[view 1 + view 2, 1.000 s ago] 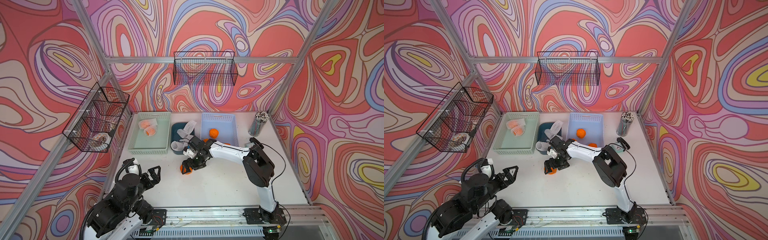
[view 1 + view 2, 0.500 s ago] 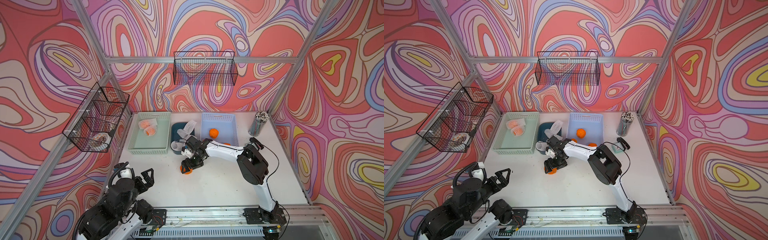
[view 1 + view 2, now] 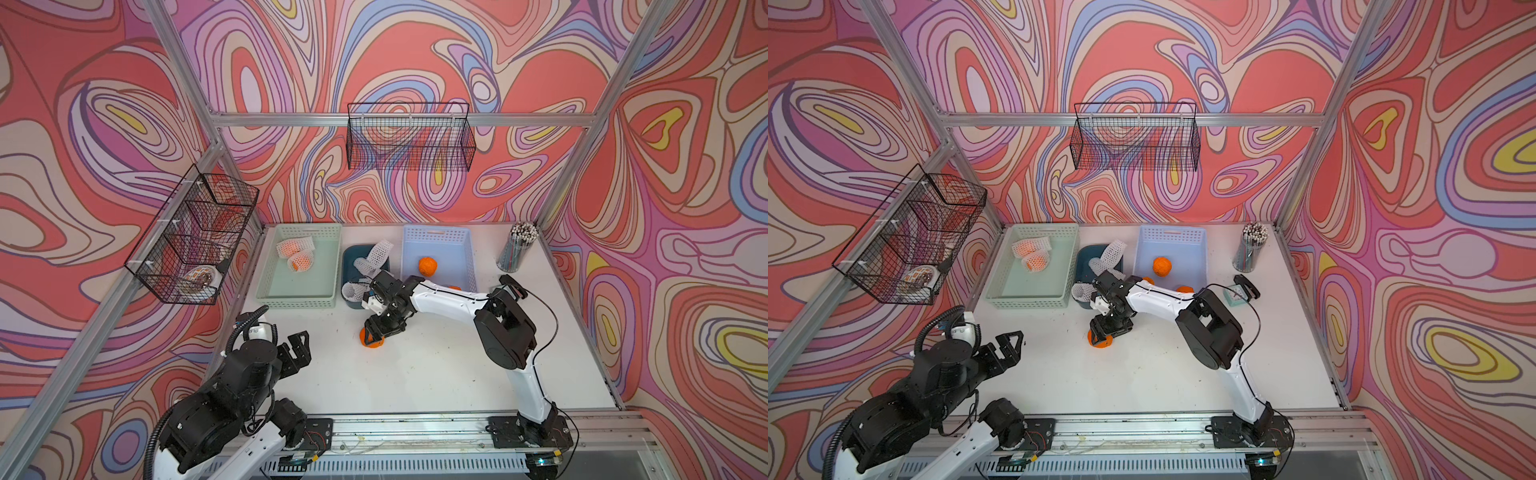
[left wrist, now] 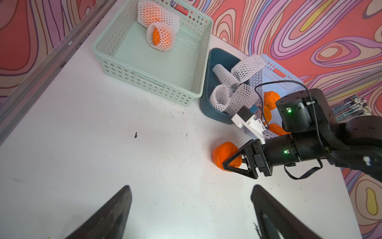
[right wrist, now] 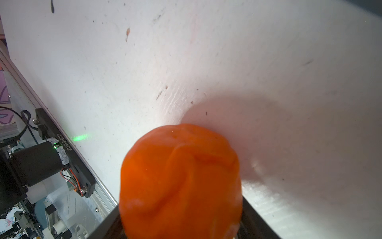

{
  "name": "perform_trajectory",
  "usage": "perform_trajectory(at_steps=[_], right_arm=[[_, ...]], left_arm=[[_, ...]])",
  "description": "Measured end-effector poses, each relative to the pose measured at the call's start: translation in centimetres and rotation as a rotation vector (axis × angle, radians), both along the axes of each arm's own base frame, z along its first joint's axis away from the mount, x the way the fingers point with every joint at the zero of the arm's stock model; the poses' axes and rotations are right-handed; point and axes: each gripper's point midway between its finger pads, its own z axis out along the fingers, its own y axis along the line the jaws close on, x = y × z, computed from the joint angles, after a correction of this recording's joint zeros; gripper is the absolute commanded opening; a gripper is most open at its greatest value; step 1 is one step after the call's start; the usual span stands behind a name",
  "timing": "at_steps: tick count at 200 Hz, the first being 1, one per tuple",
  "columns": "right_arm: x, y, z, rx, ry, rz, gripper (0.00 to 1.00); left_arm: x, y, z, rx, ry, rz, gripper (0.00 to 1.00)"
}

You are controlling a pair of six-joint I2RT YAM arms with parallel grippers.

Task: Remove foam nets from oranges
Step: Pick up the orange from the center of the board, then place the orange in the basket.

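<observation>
Down on the white table, straddles a bare orange with the right gripper, one jaw on each side; cannot tell whether clamped or just short of touching. Holds the left gripper above the table's front edge, jaws wide apart, nothing between them. Two netted oranges in the green basket; empty foam nets piled in the dark bin just beside it; loose oranges in the blue basket. Only writing found: a white code on a black plate at the table's edge, seemingly starting JG25, remainder too small to read.
</observation>
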Motion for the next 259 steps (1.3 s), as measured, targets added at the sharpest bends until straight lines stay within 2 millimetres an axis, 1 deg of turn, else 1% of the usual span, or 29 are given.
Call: perform_trajectory(at_steps=[34, 45, 55, 73, 94, 109, 123, 147, 160, 175, 212, 239, 259], right_arm=[[-0.2, -0.3, 0.1, -0.012, 0.01, 0.001, 0.62], [-0.4, -0.5, 0.4, -0.016, 0.013, 0.0, 0.62], [-0.5, -0.6, 1.1, -0.013, 0.009, 0.0, 0.62], [-0.7, -0.9, 3.3, 0.007, -0.012, -0.001, 0.62], [-0.9, -1.3, 6.9, 0.046, -0.054, -0.01, 0.62], [-1.1, -1.8, 9.1, 0.065, -0.083, -0.02, 0.61], [-1.2, -2.5, 10.5, 0.067, -0.104, -0.037, 0.61], [-0.9, -3.8, 11.7, 0.048, -0.121, -0.08, 0.6], [-0.2, -4.7, 12.2, 0.038, -0.128, -0.118, 0.6], [0.8, -6.2, 12.6, 0.026, -0.138, -0.173, 0.59], [4.7, -11.1, 13.6, -0.012, -0.168, -0.33, 0.59], [7.4, -14.7, 13.7, -0.054, -0.176, -0.428, 0.59], [10.0, -16.7, 13.9, -0.074, -0.194, -0.483, 0.59]], left_arm=[[0.6, -0.4, -0.1, 0.049, 0.022, -0.027, 0.93], [0.9, -0.6, 0.1, 0.067, 0.033, -0.034, 0.93], [1.3, -0.9, 0.2, 0.088, 0.049, -0.043, 0.93], [2.2, -1.5, 0.5, 0.126, 0.074, -0.061, 0.93], [3.6, -2.5, 0.8, 0.173, 0.109, -0.083, 0.94], [4.7, -3.3, 0.8, 0.2, 0.135, -0.101, 0.94], [5.6, -4.1, 0.9, 0.219, 0.158, -0.12, 0.94], [7.4, -5.7, 1.2, 0.232, 0.191, -0.156, 0.94], [8.5, -6.4, 1.5, 0.219, 0.202, -0.171, 0.94], [9.6, -6.8, 1.9, 0.188, 0.21, -0.172, 0.94], [11.9, -7.3, 2.7, 0.107, 0.213, -0.179, 0.93], [12.9, -8.1, 2.4, 0.092, 0.237, -0.204, 0.93], [13.5, -8.0, 1.7, 0.082, 0.266, -0.197, 0.93]])
